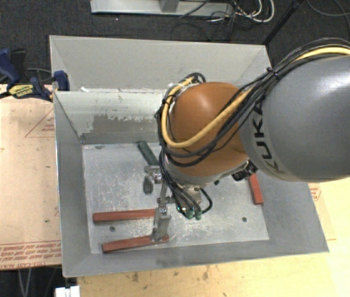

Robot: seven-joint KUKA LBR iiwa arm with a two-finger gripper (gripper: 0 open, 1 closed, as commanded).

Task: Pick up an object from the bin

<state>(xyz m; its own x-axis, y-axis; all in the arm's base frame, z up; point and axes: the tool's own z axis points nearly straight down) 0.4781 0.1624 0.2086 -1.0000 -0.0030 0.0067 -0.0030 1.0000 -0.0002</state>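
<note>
Grey metal bin (116,178) holds four loose sticks. The upper red-brown stick (124,216) and lower red-brown stick (127,245) lie flat, side by side, near the front-left. A third red-brown stick (256,189) lies by the right wall, and a dark greenish stick (146,153) toward the back. Pincer (161,228) is down at the right ends of the two front sticks (how wide it stands: cannot tell). The arm (311,122) and its orange cover (205,122) hide the bin's middle. There is open floor left of centre and at the front-right.
</note>
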